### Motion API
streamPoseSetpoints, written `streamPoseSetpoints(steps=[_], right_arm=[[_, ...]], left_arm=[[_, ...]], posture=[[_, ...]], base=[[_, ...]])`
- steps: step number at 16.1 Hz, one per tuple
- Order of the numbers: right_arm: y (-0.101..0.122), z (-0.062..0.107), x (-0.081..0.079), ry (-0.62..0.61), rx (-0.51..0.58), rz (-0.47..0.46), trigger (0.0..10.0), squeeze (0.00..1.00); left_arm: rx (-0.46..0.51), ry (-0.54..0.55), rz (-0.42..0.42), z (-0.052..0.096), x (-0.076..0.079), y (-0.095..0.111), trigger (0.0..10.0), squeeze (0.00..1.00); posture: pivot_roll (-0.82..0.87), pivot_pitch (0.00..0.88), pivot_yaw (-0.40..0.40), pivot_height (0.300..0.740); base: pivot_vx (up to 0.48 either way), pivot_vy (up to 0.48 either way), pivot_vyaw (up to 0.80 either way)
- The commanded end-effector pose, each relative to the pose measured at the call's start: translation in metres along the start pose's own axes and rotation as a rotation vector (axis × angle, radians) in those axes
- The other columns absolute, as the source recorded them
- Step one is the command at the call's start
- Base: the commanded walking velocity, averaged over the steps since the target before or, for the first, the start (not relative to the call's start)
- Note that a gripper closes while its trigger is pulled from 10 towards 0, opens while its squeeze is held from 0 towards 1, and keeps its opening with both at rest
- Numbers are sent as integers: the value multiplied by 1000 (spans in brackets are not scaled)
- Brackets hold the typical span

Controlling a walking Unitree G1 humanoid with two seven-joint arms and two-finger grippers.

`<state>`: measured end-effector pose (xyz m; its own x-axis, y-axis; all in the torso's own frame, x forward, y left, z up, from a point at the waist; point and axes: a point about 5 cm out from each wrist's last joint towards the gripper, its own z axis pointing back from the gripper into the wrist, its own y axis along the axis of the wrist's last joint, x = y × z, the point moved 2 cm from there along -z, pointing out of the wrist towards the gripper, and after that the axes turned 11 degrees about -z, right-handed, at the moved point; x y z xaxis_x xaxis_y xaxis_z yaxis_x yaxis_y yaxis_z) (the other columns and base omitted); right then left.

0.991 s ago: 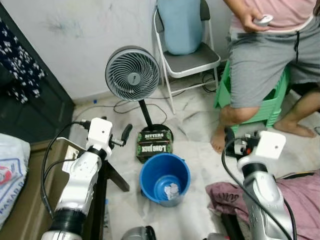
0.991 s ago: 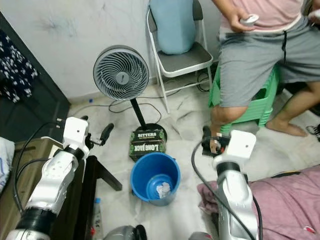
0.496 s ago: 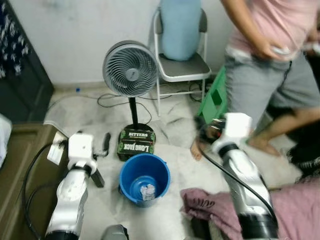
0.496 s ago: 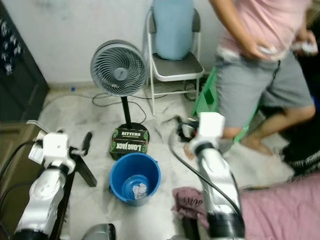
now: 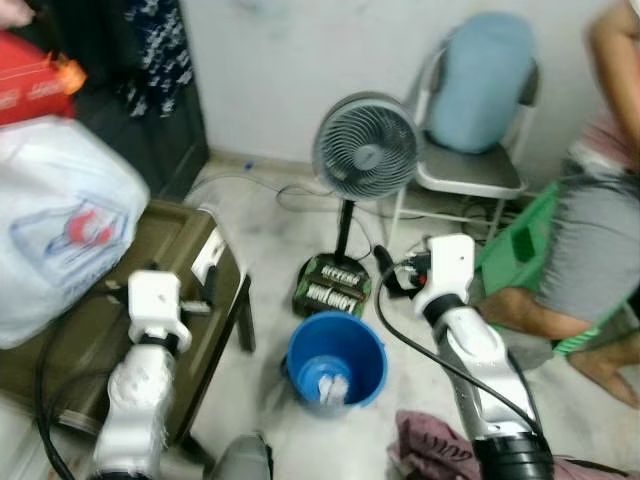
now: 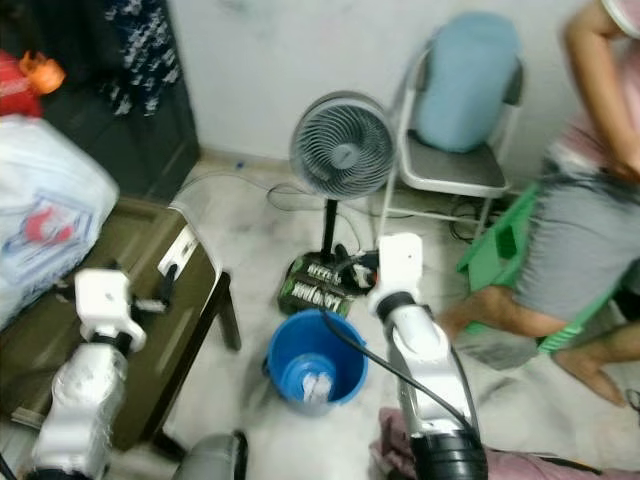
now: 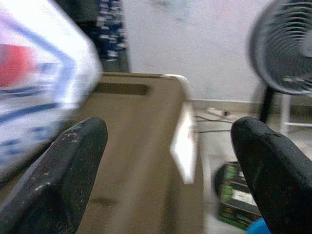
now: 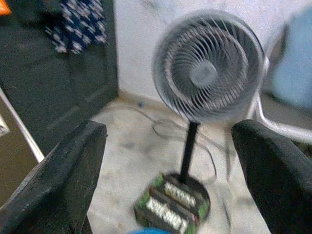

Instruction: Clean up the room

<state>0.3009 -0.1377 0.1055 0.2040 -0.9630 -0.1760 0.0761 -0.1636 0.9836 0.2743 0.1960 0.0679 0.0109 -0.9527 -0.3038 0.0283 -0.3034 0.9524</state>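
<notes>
Left wrist view: the left claw [image 7: 168,180] gapes wide over the brown worktop [image 7: 131,146]. Across from it the right claw [image 8: 168,180], released too, faces the fan [image 8: 209,66]; the blue bucket [image 5: 335,358] stands on the floor between the arms, below both.

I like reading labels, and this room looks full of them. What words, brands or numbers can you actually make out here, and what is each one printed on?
None can be read for certain; the pictures are blurred.
Green-and-black box at the fan base: white lettering in two lines, too blurred to read.
White plastic bag on the brown table: red and blue print, unreadable.
Red item above the bag: pale marks, unreadable.
</notes>
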Motion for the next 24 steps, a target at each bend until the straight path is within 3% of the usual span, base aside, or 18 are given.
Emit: streamPoseSetpoints(steps=[1, 6, 8, 14, 18, 24], right_arm=[[11, 3, 7, -23, 43, 41, 10000, 0], [14, 12, 6, -28, 62, 91, 10000, 0], [17, 24, 12, -58, 72, 114, 10000, 0], [14, 55, 30, -166, 53, 151, 10000, 0], [13, 66, 36, -208, 38, 161, 10000, 0], [10, 70, 35, -207, 19, 163, 10000, 0]], left_arm=[[19, -18, 5, -1, 4, 6, 10000, 0], [12, -19, 4, 1, 5, 4, 10000, 0], [17, 4, -14, 7, -1, 4, 10000, 0], [-40, 15, -43, 36, -8, -9, 10000, 0], [-50, 1, -45, 45, -7, -8, 10000, 0], [-48, -19, -54, 45, -5, -5, 10000, 0]], posture=[[-20, 0, -24, 740], [-34, 0, -17, 740], [-35, 0, -21, 740], [-61, 0, -11, 740], [-67, 0, -7, 740], [-71, 0, -2, 740]], base=[[0, 0, 800], [0, 0, 800], [0, 0, 800], [0, 0, 800], [0, 0, 800], [0, 0, 800]])
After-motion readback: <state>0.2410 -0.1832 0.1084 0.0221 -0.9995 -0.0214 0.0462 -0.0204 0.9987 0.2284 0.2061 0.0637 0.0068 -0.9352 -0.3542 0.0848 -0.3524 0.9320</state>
